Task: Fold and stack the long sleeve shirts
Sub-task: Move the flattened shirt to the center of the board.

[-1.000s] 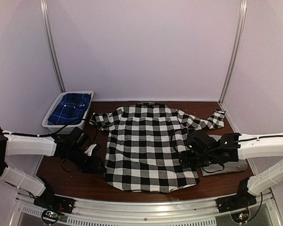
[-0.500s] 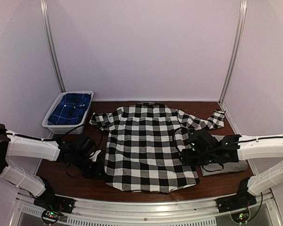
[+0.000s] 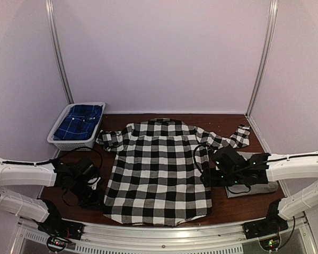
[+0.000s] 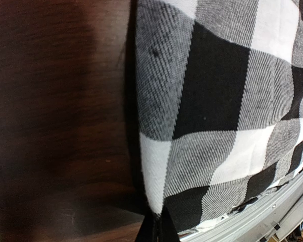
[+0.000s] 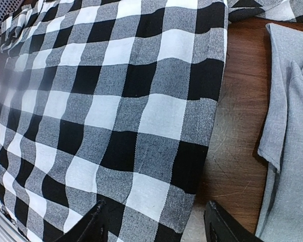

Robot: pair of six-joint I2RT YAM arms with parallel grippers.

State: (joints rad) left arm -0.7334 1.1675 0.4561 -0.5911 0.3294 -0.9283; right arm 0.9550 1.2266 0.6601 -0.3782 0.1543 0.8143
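Black-and-white check shirt (image 3: 158,169), grey shirt (image 5: 293,131)

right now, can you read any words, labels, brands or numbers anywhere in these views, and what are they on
No text can be read in any view.
checked shirt: only checks on the side that shows, no lettering or label.
grey shirt: plain cloth, no tag in view.
basket and the blue shirt in it: no marking to be seen.

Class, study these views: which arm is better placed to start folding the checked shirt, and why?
Left, probably. The left gripper is shut on the left hem corner of the checked shirt, pulling it along the table. The right gripper hangs open over the right edge, beside the grey shirt, gripping nothing.
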